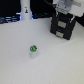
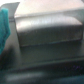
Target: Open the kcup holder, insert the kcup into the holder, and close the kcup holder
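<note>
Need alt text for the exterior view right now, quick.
The end effector hangs at the top of the black kcup holder at the exterior view's upper right. The green-topped kcup sits alone on the white table; a white robot base column stands at the back.

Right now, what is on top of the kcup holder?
The gripper hangs just above the kcup holder, hiding its top surface; contact cannot be judged. The kcup stands apart on the table.
</note>
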Controlling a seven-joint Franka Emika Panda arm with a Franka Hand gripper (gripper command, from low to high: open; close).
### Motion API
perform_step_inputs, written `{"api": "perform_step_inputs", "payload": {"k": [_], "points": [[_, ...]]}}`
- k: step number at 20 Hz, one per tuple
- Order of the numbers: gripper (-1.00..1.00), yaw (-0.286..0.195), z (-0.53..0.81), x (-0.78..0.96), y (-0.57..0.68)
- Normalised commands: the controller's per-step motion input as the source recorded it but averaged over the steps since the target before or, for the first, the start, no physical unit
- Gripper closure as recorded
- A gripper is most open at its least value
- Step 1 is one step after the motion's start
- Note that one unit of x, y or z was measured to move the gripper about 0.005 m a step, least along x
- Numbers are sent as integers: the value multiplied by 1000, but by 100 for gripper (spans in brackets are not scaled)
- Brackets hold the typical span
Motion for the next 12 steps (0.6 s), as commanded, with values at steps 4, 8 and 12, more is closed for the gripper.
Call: {"api": "perform_step_inputs", "payload": {"k": [4, 8, 12], "points": [[-100, 10, -472, -327, 43], [100, -3, -159, -136, 14], [100, -7, -5, 1, -7]]}}
